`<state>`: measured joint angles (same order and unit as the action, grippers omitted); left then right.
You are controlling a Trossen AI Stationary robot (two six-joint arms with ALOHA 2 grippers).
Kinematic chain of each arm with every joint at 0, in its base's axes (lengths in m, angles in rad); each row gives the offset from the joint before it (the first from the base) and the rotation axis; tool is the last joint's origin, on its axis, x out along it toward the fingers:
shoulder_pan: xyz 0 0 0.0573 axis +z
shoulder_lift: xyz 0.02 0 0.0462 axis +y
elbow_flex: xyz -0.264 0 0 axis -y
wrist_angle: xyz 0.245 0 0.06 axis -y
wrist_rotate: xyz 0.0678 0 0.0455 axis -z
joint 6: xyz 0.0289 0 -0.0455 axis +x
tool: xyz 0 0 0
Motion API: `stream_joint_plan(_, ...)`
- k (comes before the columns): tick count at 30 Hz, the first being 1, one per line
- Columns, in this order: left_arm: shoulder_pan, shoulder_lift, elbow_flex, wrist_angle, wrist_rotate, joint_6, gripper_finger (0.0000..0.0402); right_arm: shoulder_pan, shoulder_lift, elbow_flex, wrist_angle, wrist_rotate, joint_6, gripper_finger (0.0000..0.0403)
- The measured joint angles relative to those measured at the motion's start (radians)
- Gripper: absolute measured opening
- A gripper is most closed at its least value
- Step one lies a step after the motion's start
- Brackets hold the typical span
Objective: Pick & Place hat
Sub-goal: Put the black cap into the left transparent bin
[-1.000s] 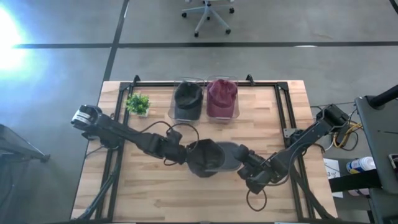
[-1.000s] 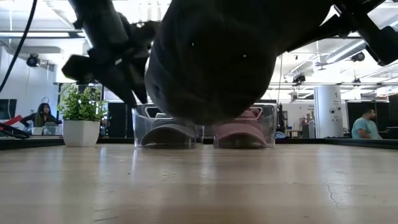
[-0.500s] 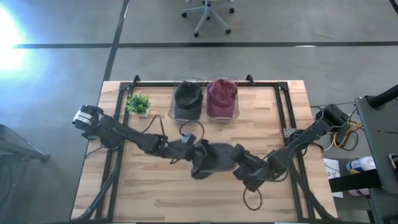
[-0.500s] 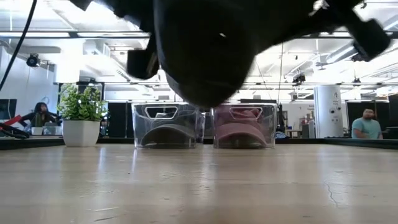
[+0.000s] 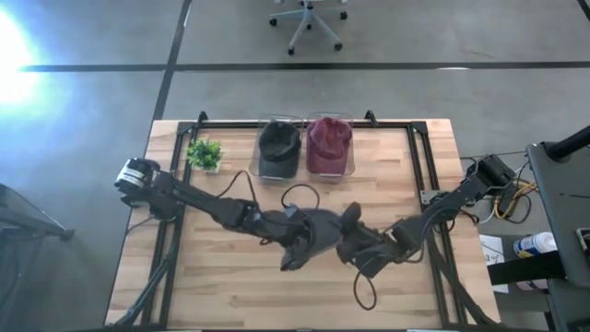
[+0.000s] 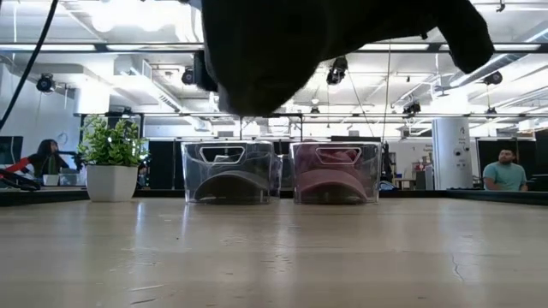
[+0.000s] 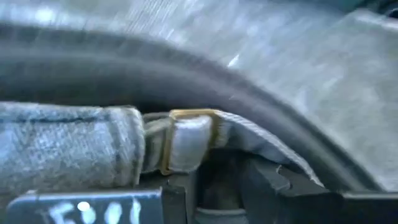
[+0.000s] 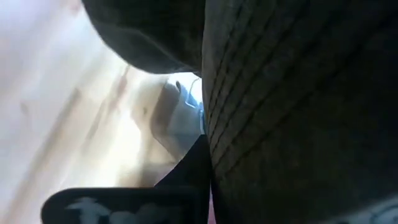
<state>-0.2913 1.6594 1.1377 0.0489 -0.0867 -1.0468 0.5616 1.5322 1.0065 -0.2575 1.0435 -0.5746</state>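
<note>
A dark grey hat [image 5: 315, 235] hangs in the air over the middle of the table, between my two grippers. In the low view it is a dark mass [image 6: 274, 51] high above the tabletop. My left gripper [image 5: 288, 231] is partly closed on its left side, and my right gripper [image 5: 353, 244] is shut on its right side. The left wrist view shows the hat's back strap with a brass buckle [image 7: 186, 142]. The right wrist view is filled by the stitched brim [image 8: 298, 106]. My left gripper holds the hat at its back strap, right by the brass buckle [image 7: 180, 146], with the strap lying between its fingers. It comes from the table's left, slanting slightly down. The hat is lifted clear of the table. My right gripper pinches the stitched brim [image 8: 249, 143] at its edge, one dark finger [image 8: 189, 171] showing under it. It reaches in from the table's right, slanting slightly down. The brim end is held up in the air, clear of the wood.
Two clear bins stand side by side at the table's far edge, one with a black hat [image 5: 278, 148] and one with a maroon hat [image 5: 329, 146]. A small potted plant [image 5: 205, 153] stands far left. Bare wood lies near the front edge [image 6: 274, 257].
Both grippers have risen and drawn closer together, the left toward the table's right, the right toward its left, and both have tipped up from pointing downward to a slant. The hat has been carried higher off the table and has tilted in their hold.
</note>
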Motion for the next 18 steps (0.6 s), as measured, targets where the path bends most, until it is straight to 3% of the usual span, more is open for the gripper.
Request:
stream_joint_plan(7, 0.003, -0.088, 0.040, -0.005, 0.006, 0.032, 0.0097, 0.011, -0.012, 0.002, 0.081, 0.004, 0.354, 0.0013)
stream_joint_plan(12, 0.002, -0.153, 0.063, -0.001, 0.002, 0.009, 0.0097, 0.015, -0.027, 0.003, 0.266, -0.065, 0.383, 0.0013)
stream_joint_plan(15, 0.005, -0.192, 0.076, -0.015, -0.013, -0.017, 0.0097, 0.011, -0.028, 0.005, 0.312, -0.148, 0.407, 0.0013)
stream_joint_plan(18, 0.006, -0.242, 0.085, -0.010, -0.033, -0.015, 0.0097, 0.012, -0.034, 0.008, 0.314, -0.159, 0.474, 0.0013)
